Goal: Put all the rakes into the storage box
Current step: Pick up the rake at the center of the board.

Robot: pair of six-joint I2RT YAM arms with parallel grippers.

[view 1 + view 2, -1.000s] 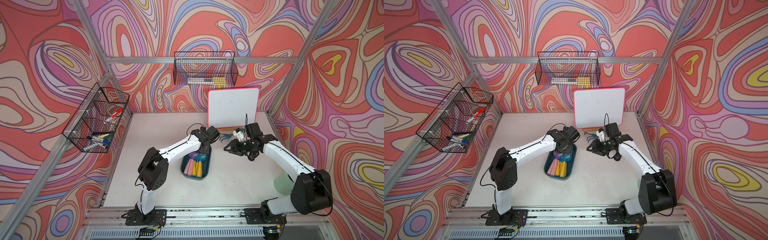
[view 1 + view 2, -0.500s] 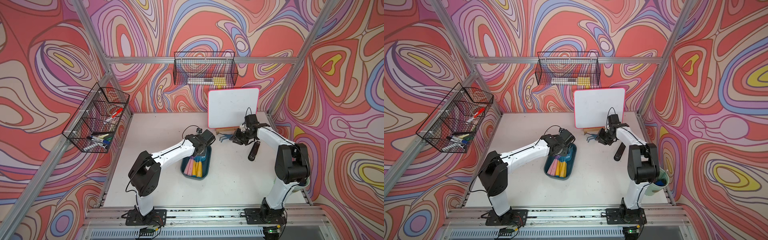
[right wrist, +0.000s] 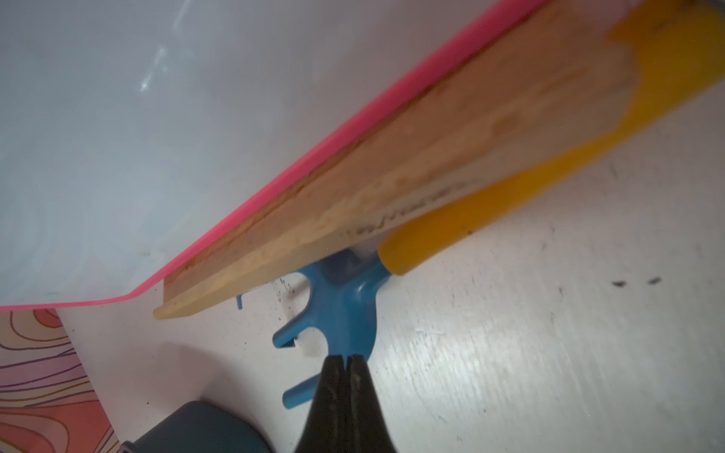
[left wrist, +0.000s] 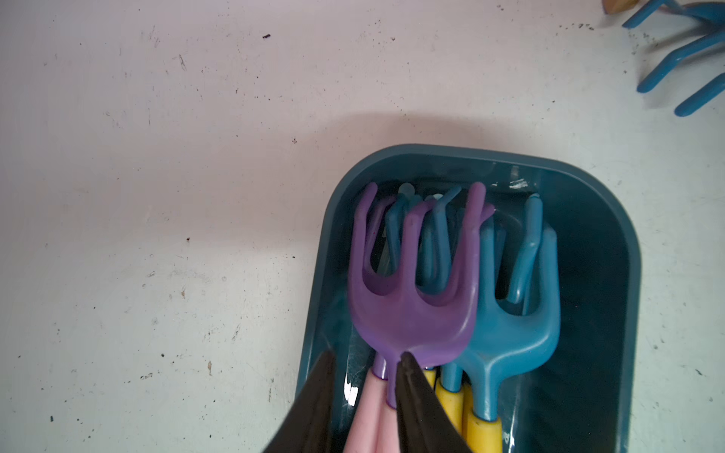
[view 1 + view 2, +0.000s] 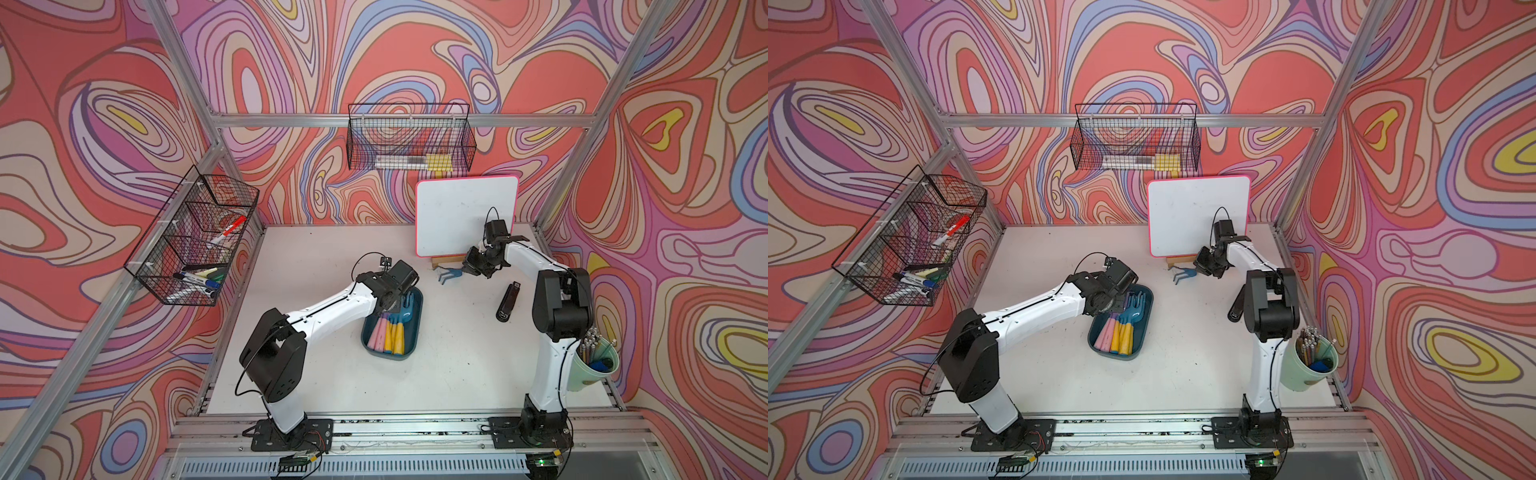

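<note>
Robot test cell in lab. Enclosure of bare aluminium frame (image 5: 291,121) with swirl-printed wall panels (image 5: 415,50) on three sides. White left arm (image 5: 332,307) and right arm (image 5: 548,374) bolted to slotted metal rail (image 5: 415,428) at front edge of scuffed white tabletop (image 5: 457,374). Exposed cables; small board with green light (image 5: 540,473), probably controller, too small to tell. Props laid out: wire baskets (image 5: 195,245) of markers hung on frame, whiteboard (image 5: 461,216), pencil cup (image 5: 590,376), storage box (image 5: 417,328) of toy garden tools.

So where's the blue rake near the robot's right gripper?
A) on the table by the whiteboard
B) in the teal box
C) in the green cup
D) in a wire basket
A: the blue rake lies on the table, beside the wooden stand of the whiteboard, outside the storage box.
</note>
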